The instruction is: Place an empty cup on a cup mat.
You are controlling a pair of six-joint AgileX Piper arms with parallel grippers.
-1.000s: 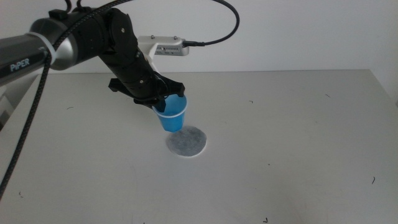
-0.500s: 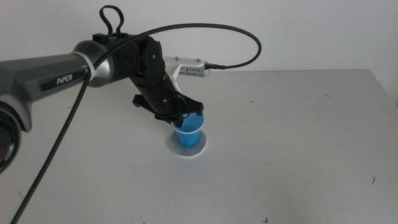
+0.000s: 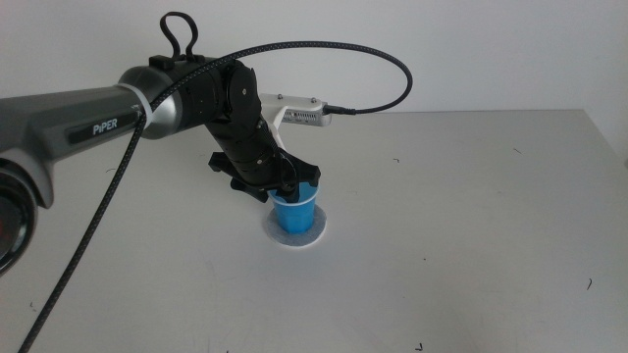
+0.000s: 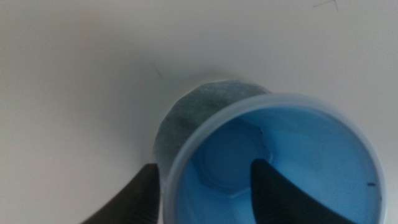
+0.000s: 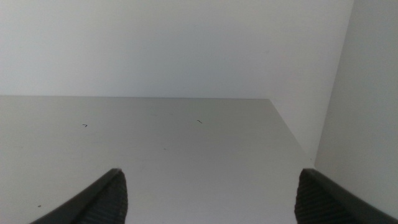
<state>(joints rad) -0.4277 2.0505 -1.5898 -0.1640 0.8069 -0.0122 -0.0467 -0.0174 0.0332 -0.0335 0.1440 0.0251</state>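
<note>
The blue cup stands upright on the grey cup mat near the middle of the table. My left gripper is right over the cup's rim on the side nearer the arm. In the left wrist view one jaw is outside the cup and the other is inside it. The jaws stand apart with a gap to the wall, so the left gripper is open astride the rim. The cup is empty, and the mat shows past it. My right gripper is open and empty, out of the middle view.
The left arm's black cable loops above the table behind the cup. The white tabletop spreads around the mat. Its right edge and a wall lie beyond.
The left arm carried the cup to the right and down from beside the mat until it sat on the mat. In the last half second it sank a little lower.
</note>
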